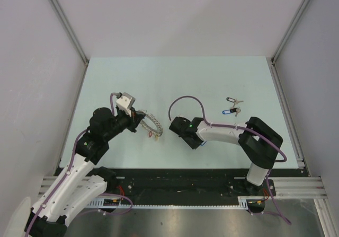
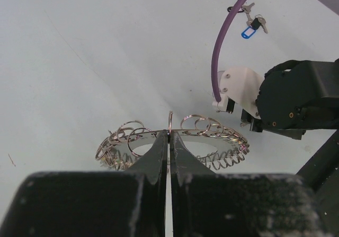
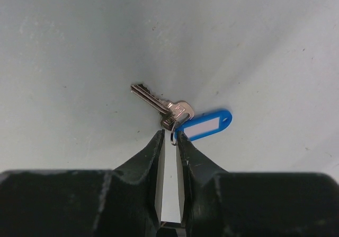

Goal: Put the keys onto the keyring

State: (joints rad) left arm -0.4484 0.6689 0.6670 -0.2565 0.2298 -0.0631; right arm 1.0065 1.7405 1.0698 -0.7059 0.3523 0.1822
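Keyring (image 2: pixel 201 128) pinched in closed left gripper (image 2: pixel 170 134), arm held raised. Right gripper closing on blue-tagged key's ring, elbow bent leftward.

A pale mint tabletop (image 1: pixel 175 78) fills the middle of the overhead view, and the wrist views show its surface lightly flecked with small dark marks. Plain white walls (image 1: pixel 32 62) close it in at 9, 12 and 3 o'clock, with silver aluminium struts (image 1: pixel 64 22) rising at 10 and 2 o'clock. At 6 o'clock a silver slotted rail (image 1: pixel 296 185) spans the near edge, above a brushed grey metal sheet (image 1: pixel 185 222).
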